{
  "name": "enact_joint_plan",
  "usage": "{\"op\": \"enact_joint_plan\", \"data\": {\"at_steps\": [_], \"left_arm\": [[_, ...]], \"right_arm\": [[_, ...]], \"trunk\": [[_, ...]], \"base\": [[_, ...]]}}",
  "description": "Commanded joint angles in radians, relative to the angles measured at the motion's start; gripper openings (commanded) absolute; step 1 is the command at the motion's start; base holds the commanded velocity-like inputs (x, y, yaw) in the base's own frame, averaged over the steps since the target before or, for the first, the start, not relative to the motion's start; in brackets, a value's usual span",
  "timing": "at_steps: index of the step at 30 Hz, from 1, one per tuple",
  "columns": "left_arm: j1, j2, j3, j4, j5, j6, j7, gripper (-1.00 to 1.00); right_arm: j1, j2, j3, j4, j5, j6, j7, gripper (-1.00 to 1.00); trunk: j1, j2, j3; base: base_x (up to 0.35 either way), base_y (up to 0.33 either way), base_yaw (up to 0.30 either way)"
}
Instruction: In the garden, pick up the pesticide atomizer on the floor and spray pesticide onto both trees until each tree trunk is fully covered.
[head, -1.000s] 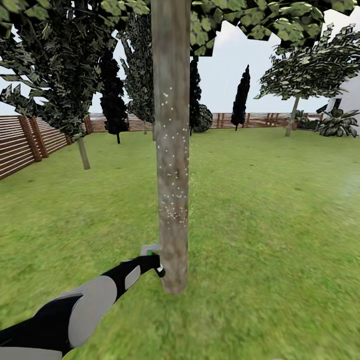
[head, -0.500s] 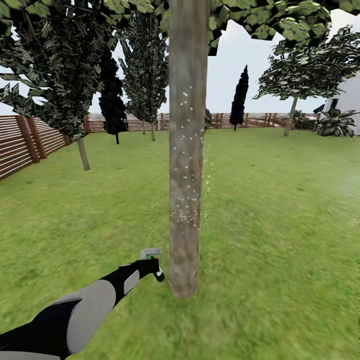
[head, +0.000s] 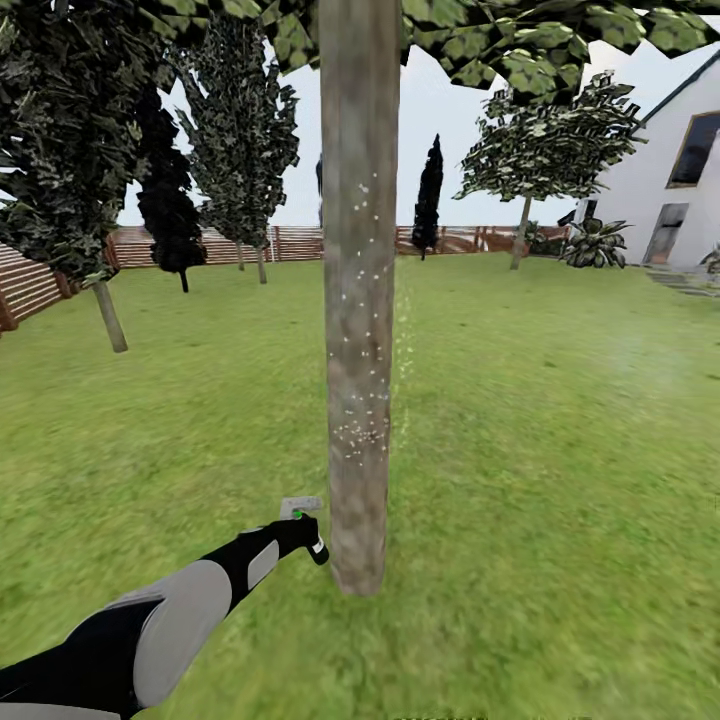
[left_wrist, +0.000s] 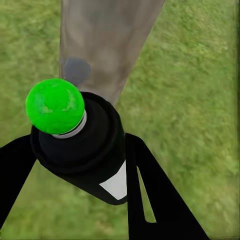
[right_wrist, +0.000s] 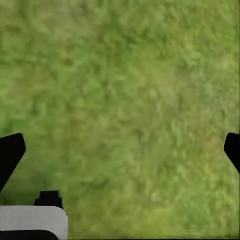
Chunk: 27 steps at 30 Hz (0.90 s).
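Left end effector (left_wrist: 80, 160) grips label-unreadable atomizer (left_wrist: 82, 145).

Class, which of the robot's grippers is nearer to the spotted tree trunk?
Left. The left gripper holds the atomizer just beside the tree trunk, near its base. The right gripper hangs open over grass.

Pesticide atomizer (head: 303, 522) at left arm's end, just beside speck-dotted tree trunk (head: 357, 300); lawn (head: 560, 450) around.
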Motion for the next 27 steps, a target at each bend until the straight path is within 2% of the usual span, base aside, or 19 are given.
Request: {"op": "enact_joint_plan", "data": {"at_steps": [1,27], "left_arm": [[0.000,0.000,0.009,-0.002,-0.010,0.003,-0.003,-1.00],[0.000,0.000,0.008,-0.002,-0.010,0.004,-0.005,-1.00]], "right_arm": [[-0.002,0.001,0.008,0.005,-0.005,-0.007,-0.002,1.00],[-0.002,0.001,0.008,0.005,-0.005,-0.006,-0.002,1.00]], "trunk": [[0.001,-0.002,-0.002],[0.001,-0.002,-0.012]], "base": [[0.000,0.350,-0.300],[0.000,0.350,-0.299]]}}
